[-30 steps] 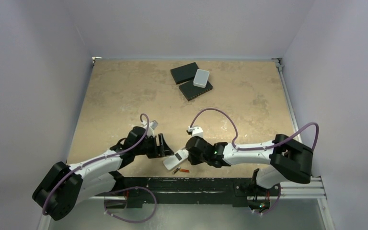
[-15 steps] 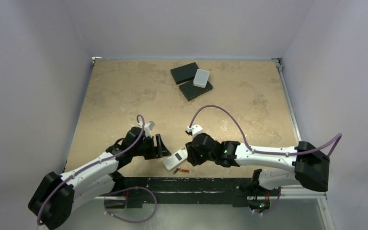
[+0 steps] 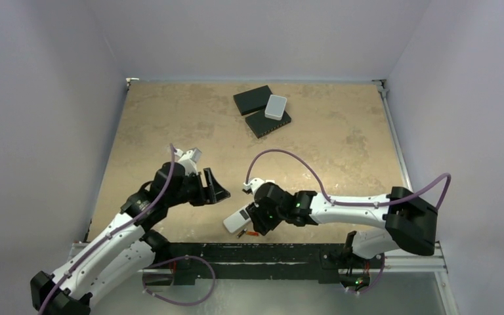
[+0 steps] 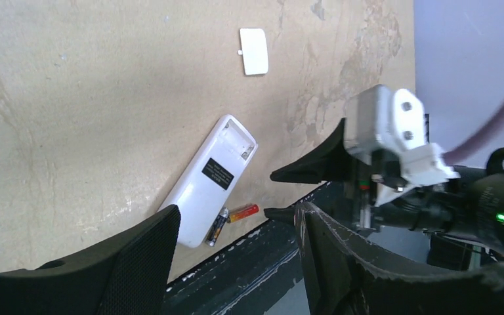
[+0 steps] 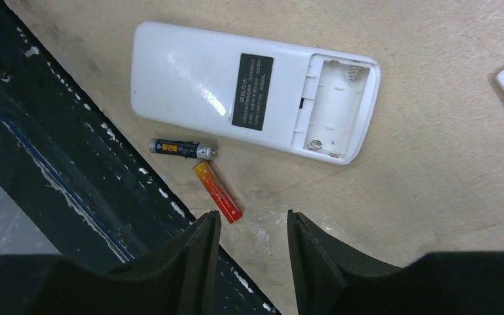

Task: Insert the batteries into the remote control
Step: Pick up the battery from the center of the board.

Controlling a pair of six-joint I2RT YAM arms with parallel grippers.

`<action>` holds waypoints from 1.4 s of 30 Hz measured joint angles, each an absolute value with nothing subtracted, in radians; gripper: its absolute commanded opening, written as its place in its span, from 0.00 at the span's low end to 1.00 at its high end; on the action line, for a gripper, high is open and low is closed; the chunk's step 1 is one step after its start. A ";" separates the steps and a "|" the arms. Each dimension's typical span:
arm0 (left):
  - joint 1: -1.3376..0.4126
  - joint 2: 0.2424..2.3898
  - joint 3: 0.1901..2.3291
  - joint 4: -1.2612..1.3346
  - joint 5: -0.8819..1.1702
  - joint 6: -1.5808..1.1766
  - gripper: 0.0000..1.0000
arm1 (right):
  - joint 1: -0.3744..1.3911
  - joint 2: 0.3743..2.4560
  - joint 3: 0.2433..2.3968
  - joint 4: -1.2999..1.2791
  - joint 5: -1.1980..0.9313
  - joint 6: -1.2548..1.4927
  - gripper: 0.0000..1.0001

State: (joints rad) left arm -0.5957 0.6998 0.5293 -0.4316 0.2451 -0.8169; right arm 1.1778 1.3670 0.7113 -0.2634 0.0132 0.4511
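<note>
1. Near the table's [image 3: 170, 118] front edge, the remote control [image 5: 236, 92] lies back up, compartment open.
2. Dark battery [image 5: 182, 149] and orange battery [image 5: 218, 193] lie just beside it, perhaps touching each other.
3. Right gripper [image 5: 252, 226] hovers above them, fingers parted, holding nothing.
4. Left gripper [image 4: 236, 210] is spread wide, holding nothing.

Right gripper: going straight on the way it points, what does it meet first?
Likely the small red-orange cylindrical battery, lying on the tan table just ahead of the open right gripper; depth is unclear.
</note>
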 measured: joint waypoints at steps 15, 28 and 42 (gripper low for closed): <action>-0.596 0.582 0.767 -0.691 0.184 -0.738 0.65 | 1.209 1.462 0.727 -0.246 -0.044 0.398 0.55; -0.596 0.544 0.780 -0.744 0.146 -0.675 0.66 | 1.284 1.521 0.774 -0.255 0.006 0.391 0.51; -0.596 0.537 0.780 -0.751 0.140 -0.660 0.66 | 1.358 1.558 0.812 -0.315 0.164 0.422 0.28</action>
